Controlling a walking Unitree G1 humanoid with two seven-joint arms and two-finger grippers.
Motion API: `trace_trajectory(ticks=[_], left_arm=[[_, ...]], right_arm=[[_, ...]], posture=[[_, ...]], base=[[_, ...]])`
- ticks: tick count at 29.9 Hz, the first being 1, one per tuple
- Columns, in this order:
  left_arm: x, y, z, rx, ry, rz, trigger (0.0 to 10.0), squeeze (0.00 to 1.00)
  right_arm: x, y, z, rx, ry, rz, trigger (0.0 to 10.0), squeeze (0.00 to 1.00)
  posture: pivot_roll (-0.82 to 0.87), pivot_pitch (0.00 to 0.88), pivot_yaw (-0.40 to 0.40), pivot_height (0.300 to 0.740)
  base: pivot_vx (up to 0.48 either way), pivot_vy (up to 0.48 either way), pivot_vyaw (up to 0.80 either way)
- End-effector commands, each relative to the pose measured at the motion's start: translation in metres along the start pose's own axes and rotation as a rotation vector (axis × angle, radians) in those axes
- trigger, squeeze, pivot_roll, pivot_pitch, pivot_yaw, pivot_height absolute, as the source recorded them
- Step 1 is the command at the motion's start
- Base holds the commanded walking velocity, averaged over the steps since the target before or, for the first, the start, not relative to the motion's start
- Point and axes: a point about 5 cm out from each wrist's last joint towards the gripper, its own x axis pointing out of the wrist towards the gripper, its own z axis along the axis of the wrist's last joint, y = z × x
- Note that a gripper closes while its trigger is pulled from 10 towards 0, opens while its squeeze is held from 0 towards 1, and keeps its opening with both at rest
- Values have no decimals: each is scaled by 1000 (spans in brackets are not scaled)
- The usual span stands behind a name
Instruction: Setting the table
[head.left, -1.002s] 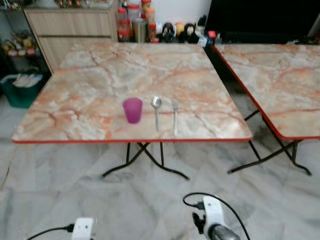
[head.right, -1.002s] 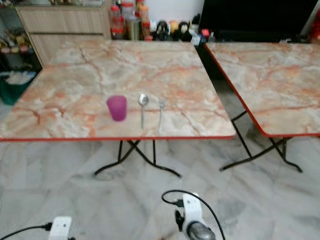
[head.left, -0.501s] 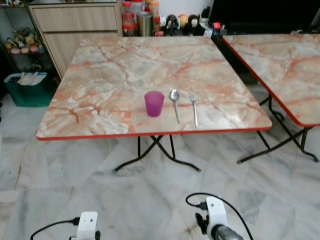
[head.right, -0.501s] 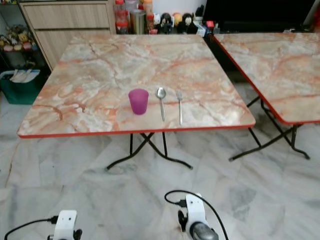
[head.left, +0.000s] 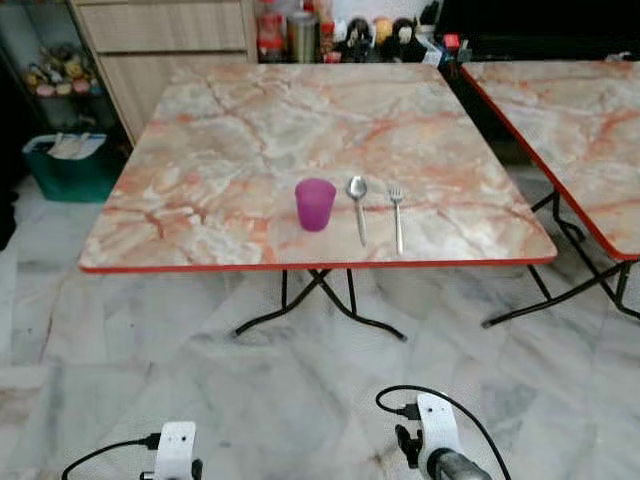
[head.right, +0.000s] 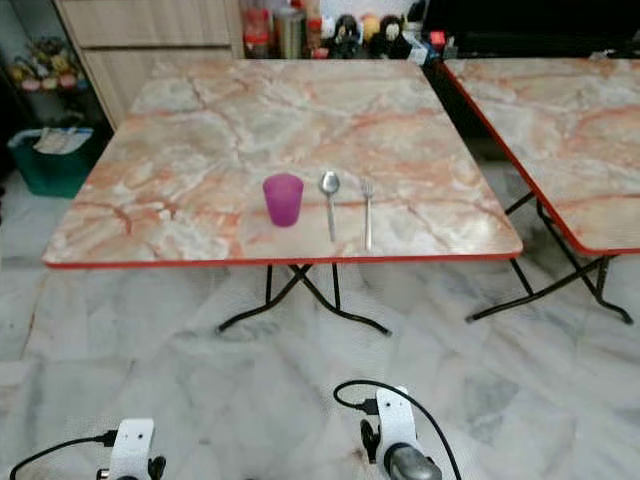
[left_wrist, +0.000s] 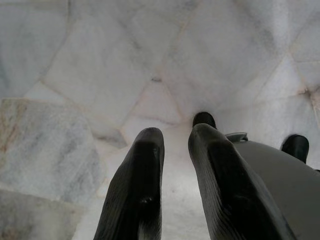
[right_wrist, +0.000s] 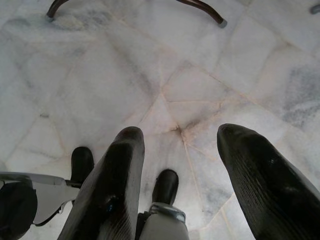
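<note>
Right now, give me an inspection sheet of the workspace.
Surface: marble-pattern table with red edge, folding black legs; second table to its right.
Job's things: purple cup upright, spoon and fork lying side by side to its right, near the front edge, apart from one another.
Clutter: nothing seen on the table.
Grippers: left gripper hangs over the floor, fingers nearly closed, holding nothing; right gripper hangs open.
Cables: black cable looping at the right wrist, another at the left.
Surroundings: marble floor, wooden cabinet, green bin, bottles behind.

Glossy marble-look table (head.left: 200, 150) — shiny metal spoon (head.left: 357, 190), translucent plastic cup (head.left: 315, 204)
</note>
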Motion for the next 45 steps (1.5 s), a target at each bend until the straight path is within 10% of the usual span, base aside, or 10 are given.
trace_trajectory(ticks=[1, 26, 45], left_arm=[[0, -1, -2, -13, 14, 2, 10000, 0], [-1, -5, -5, -18, 20, -4, 10000, 0], [-2, -8, -12, -11, 39, -8, 10000, 0]], right_arm=[[0, -2, -1, 9, 1, -8, 10000, 0], [-1, -9, 1, -25, -22, -7, 10000, 0], [-13, -22, 37, -191, -382, 54, 10000, 0]], posture=[[115, 106, -24, 740], [110, 91, -30, 740], [72, 113, -36, 740]], base=[[277, 0, 0], [153, 0, 62], [0, 0, 0]])
